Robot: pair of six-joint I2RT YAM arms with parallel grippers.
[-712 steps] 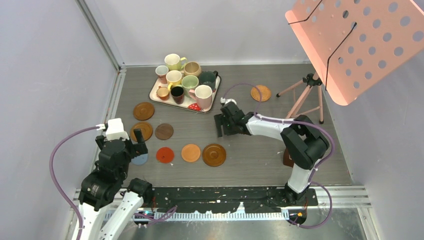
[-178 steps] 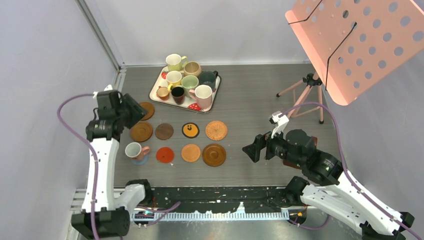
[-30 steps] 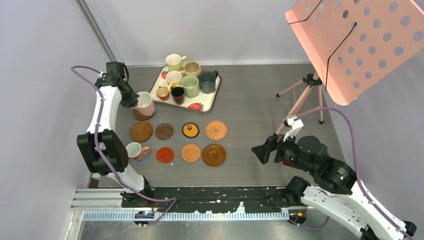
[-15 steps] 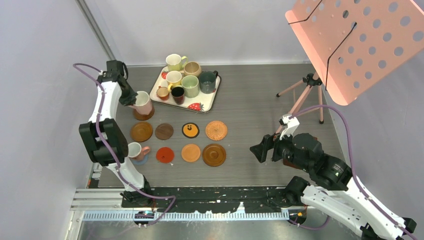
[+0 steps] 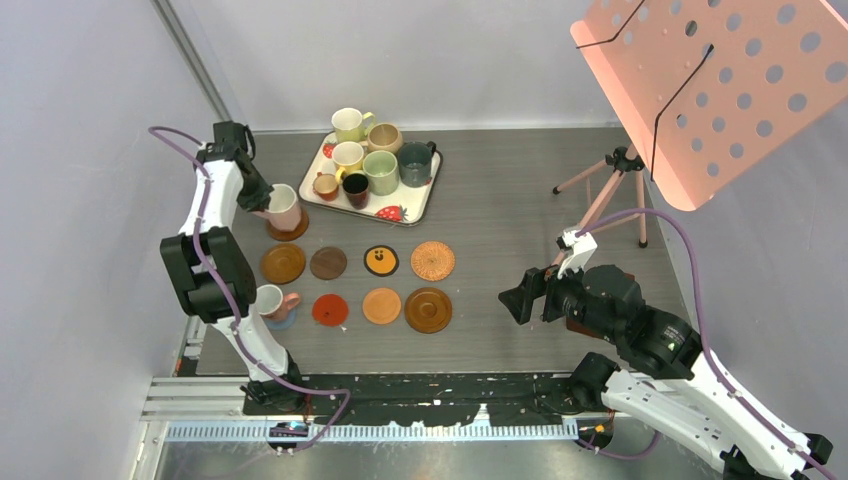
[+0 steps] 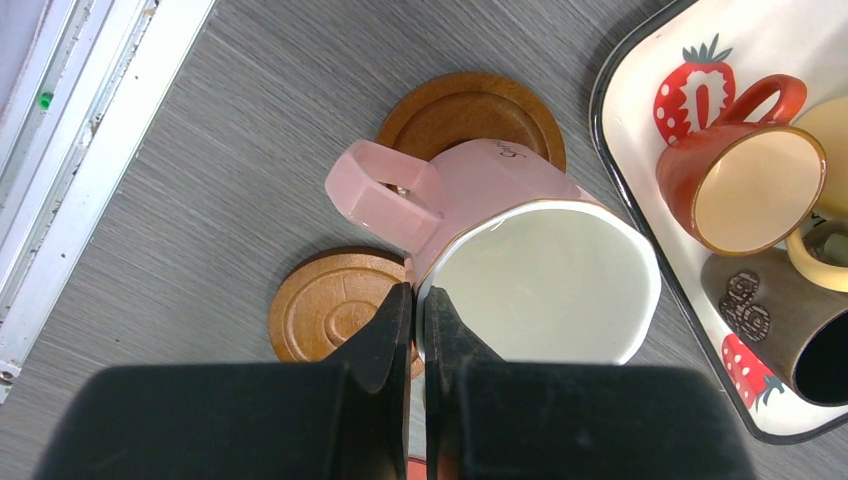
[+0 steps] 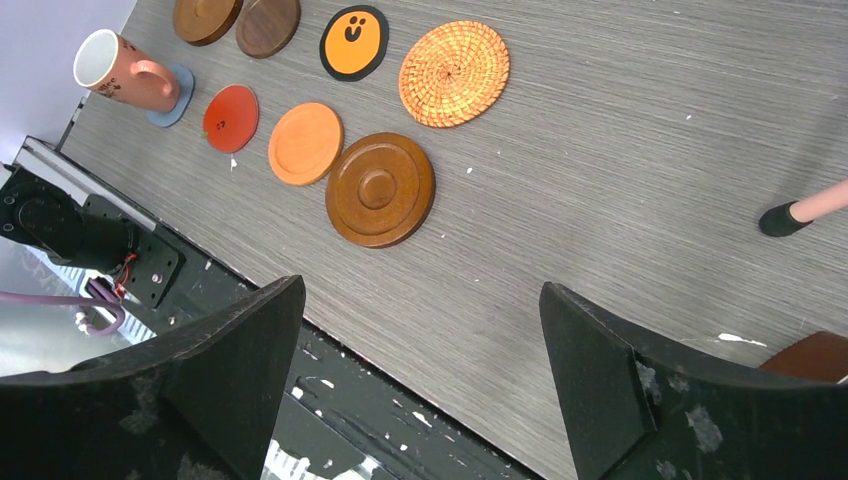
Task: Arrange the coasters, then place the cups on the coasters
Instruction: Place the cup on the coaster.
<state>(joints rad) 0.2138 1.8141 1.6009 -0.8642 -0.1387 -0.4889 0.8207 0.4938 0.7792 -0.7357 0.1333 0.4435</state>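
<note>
Grey tabletop (image 5: 500,200) — left fingers (image 6: 385,345) pinch pink cup (image 6: 500,190) over brown coaster (image 6: 470,110).

1. Grey wood-grain table (image 5: 520,200).
2. 11 o'clock: white strawberry-print tray (image 5: 408,212), flat on the top.
3. 10 o'clock: brown coaster (image 5: 291,234), just off the tray's left corner.
4. 9 o'clock, back row left to right: rimmed brown coaster (image 5: 283,263), dark brown coaster (image 5: 328,263), black coaster with orange mark (image 5: 379,260), wicker coaster (image 5: 432,260).
5. 8 o'clock, front row: blue-grey coaster (image 5: 283,322), red coaster (image 5: 330,309), orange coaster (image 5: 381,306), large brown coaster (image 5: 428,309).
6. 2 o'clock: pink tripod (image 5: 600,190), feet on the top.
</note>
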